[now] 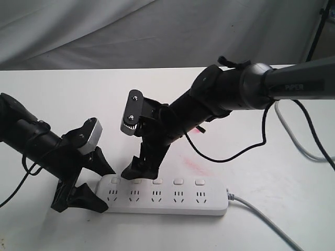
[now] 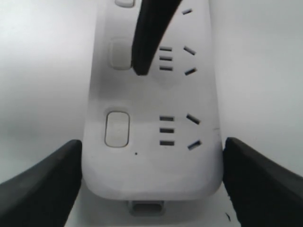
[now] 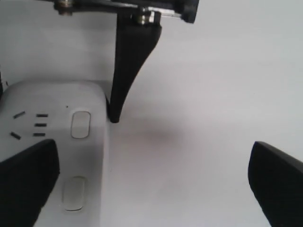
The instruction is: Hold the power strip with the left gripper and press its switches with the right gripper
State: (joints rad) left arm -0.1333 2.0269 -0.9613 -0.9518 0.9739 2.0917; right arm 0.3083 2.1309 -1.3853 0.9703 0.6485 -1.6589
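Note:
The white power strip (image 1: pixel 167 201) lies flat near the table's front edge, its grey cable (image 1: pixel 261 215) trailing right. Its switches (image 1: pixel 178 181) run in a row above the sockets. My left gripper (image 1: pixel 103 189) straddles the strip's left end. In the left wrist view both its fingers (image 2: pixel 42 184) press against the sides of the power strip (image 2: pixel 151 165). My right gripper (image 1: pixel 142 168) hangs open over the second switch (image 2: pixel 119 54). One of its fingertips (image 2: pixel 141 66) sits just beside that button, on the socket side. The right wrist view shows its fingers (image 3: pixel 28 179) wide apart.
A black cable (image 1: pixel 246 151) loops from the right arm over the table, and a pale cable (image 1: pixel 298 144) lies at the right edge. A faint pink smear (image 1: pixel 194 164) marks the table behind the strip. Grey cloth (image 1: pixel 104 31) hangs at the back.

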